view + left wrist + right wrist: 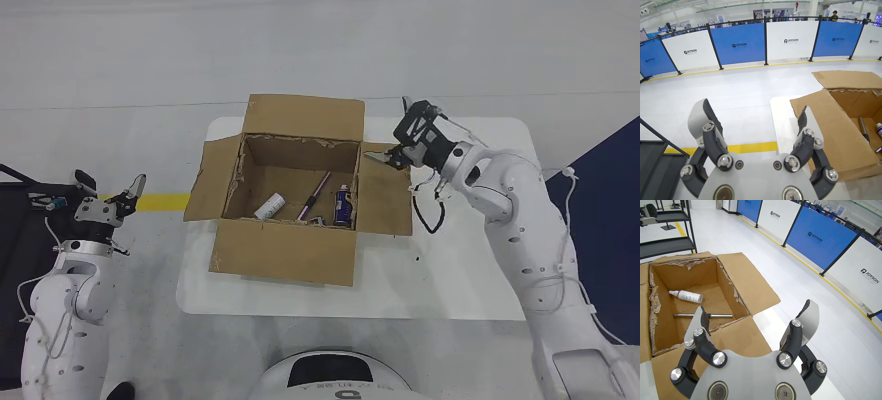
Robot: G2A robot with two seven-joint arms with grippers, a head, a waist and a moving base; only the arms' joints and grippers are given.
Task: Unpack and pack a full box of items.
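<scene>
rod (721, 315) middle hidden behind right pincer (755, 307) finger (699, 318)

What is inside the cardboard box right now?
Inside the cardboard box lie a white spray bottle on its side, a metal rod and a small blue-labelled bottle. The floor strip along the box's near wall is covered by that wall in the top view.

A pale grey floor (719, 91) runs out to a fence of blue and white perforated panels (738, 45) on black posts. A broad yellow stripe (753, 146) crosses the floor, and a black shelf rack (666, 244) stands on it.
</scene>
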